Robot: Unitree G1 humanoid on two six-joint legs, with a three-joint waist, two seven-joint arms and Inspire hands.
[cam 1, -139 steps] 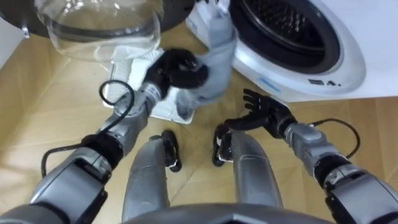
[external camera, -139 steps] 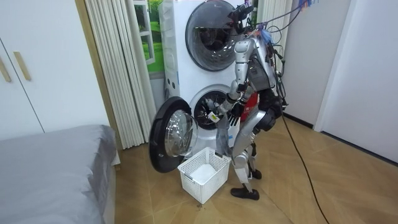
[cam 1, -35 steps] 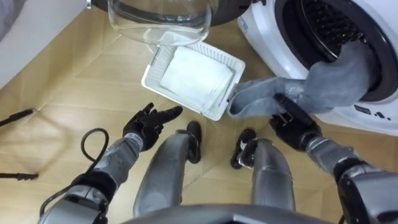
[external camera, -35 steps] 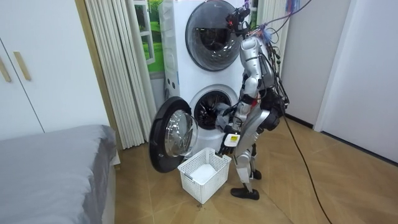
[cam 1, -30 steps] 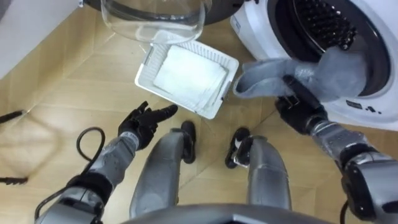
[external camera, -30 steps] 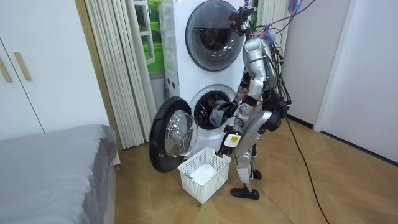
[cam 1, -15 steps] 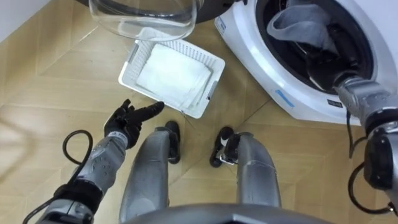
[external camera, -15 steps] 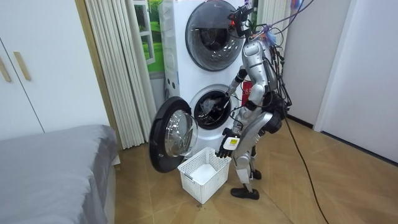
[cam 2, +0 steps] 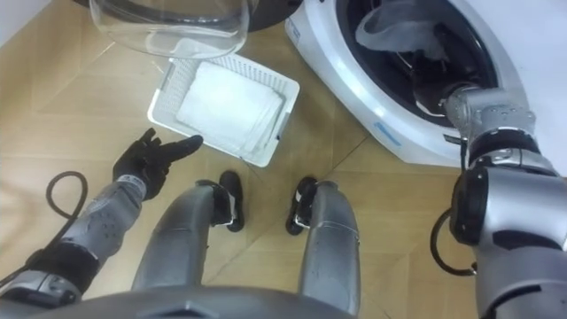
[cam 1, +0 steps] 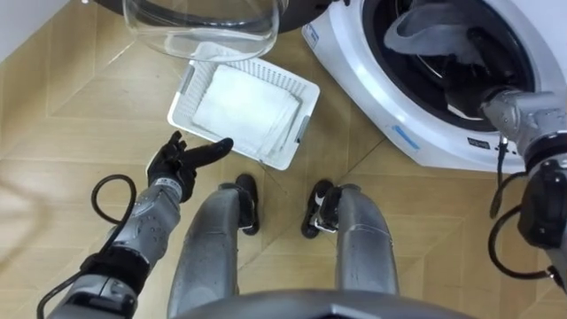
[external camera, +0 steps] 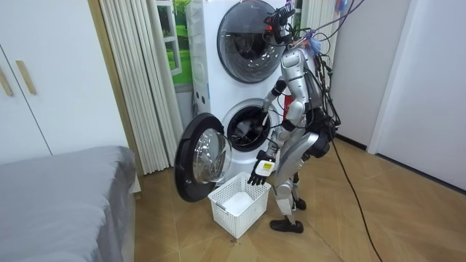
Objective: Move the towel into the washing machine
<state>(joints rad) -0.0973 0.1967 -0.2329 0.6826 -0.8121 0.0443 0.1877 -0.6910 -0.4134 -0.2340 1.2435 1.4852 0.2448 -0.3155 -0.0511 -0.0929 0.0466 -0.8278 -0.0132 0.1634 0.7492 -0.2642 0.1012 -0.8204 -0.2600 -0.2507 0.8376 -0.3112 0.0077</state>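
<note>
While the robot stands before the open washing machine [cam 1: 394, 99], its right hand [cam 1: 474, 84] is reached into the drum at about 1 o'clock in the eye views. It is lost against the dark interior there, so whether it grips or has let go cannot be told. The grey towel [cam 1: 432, 28] lies inside the drum, bunched toward the upper part of the opening, just beside that hand. The left hand [cam 1: 182, 161] hangs at 8 o'clock, spread open and empty, near the corner of the white basket [cam 1: 303, 113], which sits on the floor at 11 o'clock from the feet and holds a folded white cloth [cam 1: 244, 102]. The glass door [cam 1: 199, 22] stands swung wide at 12 o'clock. Judgement: the placing step is near its end. To finish it well, the towel should be let go deep in the drum, with no edge trailing over the door seal, and the arm drawn straight out so that no cloth is dragged out with it.
</note>
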